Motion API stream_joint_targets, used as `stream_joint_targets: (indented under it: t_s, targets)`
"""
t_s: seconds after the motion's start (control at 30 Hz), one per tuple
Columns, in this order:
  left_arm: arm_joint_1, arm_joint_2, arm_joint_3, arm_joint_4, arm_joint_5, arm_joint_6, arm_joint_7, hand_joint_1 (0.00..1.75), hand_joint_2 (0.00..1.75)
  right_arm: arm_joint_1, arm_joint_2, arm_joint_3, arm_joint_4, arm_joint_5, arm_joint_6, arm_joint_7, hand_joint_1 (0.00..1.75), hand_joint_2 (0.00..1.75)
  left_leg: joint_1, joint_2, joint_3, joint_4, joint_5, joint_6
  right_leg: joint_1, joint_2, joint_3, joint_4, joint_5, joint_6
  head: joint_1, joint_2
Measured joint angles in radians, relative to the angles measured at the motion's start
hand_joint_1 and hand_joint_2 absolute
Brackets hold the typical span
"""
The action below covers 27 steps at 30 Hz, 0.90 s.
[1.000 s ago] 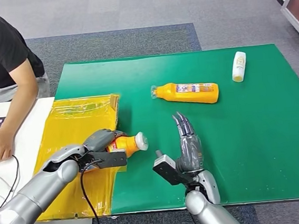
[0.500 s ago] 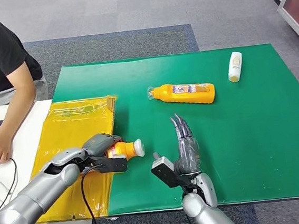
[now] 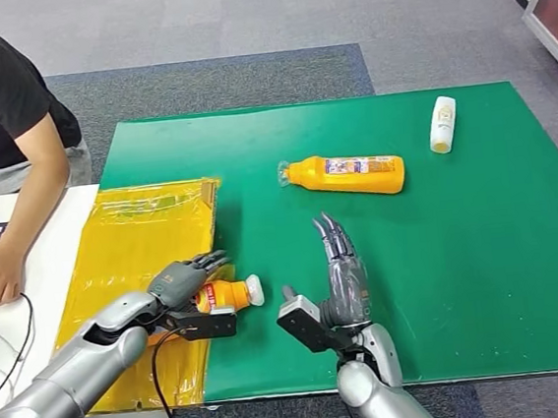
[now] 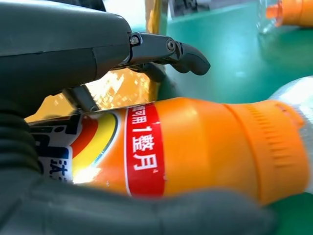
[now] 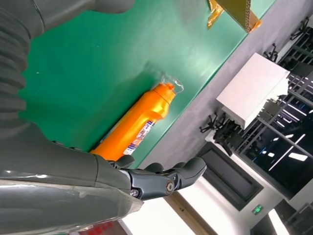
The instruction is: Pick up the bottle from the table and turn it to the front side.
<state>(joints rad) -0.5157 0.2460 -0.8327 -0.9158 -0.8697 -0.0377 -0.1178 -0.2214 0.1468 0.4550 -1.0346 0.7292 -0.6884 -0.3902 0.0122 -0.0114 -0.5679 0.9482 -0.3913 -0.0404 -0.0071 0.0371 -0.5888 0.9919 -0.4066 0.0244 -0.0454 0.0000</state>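
At counter's (image 3: 455,291) near-left, on right edge of yellow sheet, cap end out over green mat: small orange bottle (image 3: 228,294) lying on its side, white cap pointing twd right hand. Left hand (image 3: 182,282) over bottle's label end, fingers now spread and stretched out past it vs 1 s ago, when curled round the body; in left wrist view thumb under bottle (image 4: 191,147), dark fingers (image 4: 173,51) apart above it, red band w/ white print facing camera. Looks loosened, but contact w/ bottle can't be told for sure. Bottle lower and closer to near edge than 1 s ago, less of it showing past the hand. Right hand (image 3: 339,267) open, upright, fingers together pointing up, holding nothing; roughly same pose as before, shifted slightly left. Farther back on mat, well apart: long orange bottle (image 3: 347,174) on its side, clear cap twd left, also seen in right wrist view (image 5: 136,122); white bottle (image 3: 442,124) near far-right. Person's forearm (image 3: 19,219) on white surface at left, unchanged.
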Motion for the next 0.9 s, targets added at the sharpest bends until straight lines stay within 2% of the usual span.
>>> stream_joint_targets:
  t_s: [0.23,0.53,0.73,0.9]
  targets:
    - [0.048,0.018,0.009,-0.06,-0.223,0.133,0.032,0.0,0.0,0.004,0.0,0.012,0.0,0.013,0.03,0.003,0.0,1.75,0.0,0.0,-0.001,0.0,0.001,-0.001,0.0,0.0,-0.001,0.0,0.0,0.0,0.0,0.0]
    - [0.075,0.075,0.007,-0.135,-0.455,0.204,0.051,0.0,0.0,0.015,0.0,0.026,-0.011,0.008,0.055,0.006,0.0,1.75,0.0,0.0,-0.003,0.0,0.001,0.0,0.0,0.0,-0.004,0.0,0.0,0.0,0.0,0.0]
    - [0.075,0.116,0.002,-0.151,-0.582,0.245,0.061,0.0,0.0,0.024,0.0,0.027,-0.022,-0.011,0.065,0.0,0.0,1.75,0.0,0.0,-0.004,0.0,0.001,-0.001,0.0,0.0,-0.005,0.0,0.0,0.0,0.0,0.0]
    - [0.075,0.173,-0.007,-0.156,-0.68,0.303,0.087,0.0,0.0,0.041,0.0,0.026,-0.037,-0.029,0.068,-0.008,0.0,1.75,0.001,0.0,-0.005,0.0,0.001,-0.001,0.001,0.0,-0.006,0.0,0.0,0.0,0.0,0.0]
